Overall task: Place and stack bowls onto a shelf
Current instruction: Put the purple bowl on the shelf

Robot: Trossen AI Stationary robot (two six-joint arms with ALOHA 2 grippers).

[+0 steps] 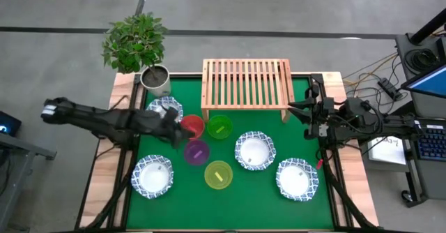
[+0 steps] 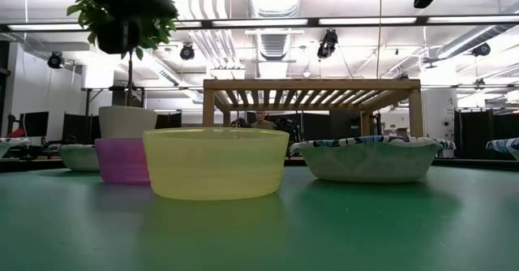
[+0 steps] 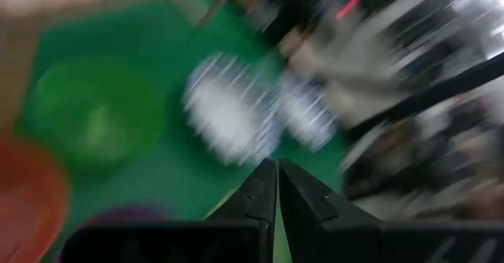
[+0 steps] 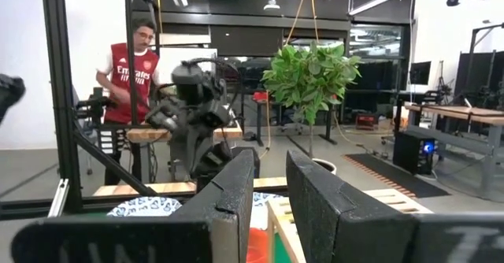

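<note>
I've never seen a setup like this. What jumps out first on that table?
Bright bowls dot the green table: red, green, purple and yellow-green in the middle, patterned white ones around them. The left gripper reaches over the red bowl, the empty wooden shelf stands behind, and a potted plant fills the corner.

Green table (image 1: 265, 191): bowls (image 1: 254, 151), shelf (image 1: 247, 84), pot (image 1: 157, 79)

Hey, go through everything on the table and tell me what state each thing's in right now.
Shelf: upright, slats bare.
Patterned bowls: four, upright, unstacked.
Plastic bowls: four, upright, empty, on the mat.
Left gripper: shut, empty, over the red bowl.
Right gripper: open, empty, at the table's right edge.
</note>
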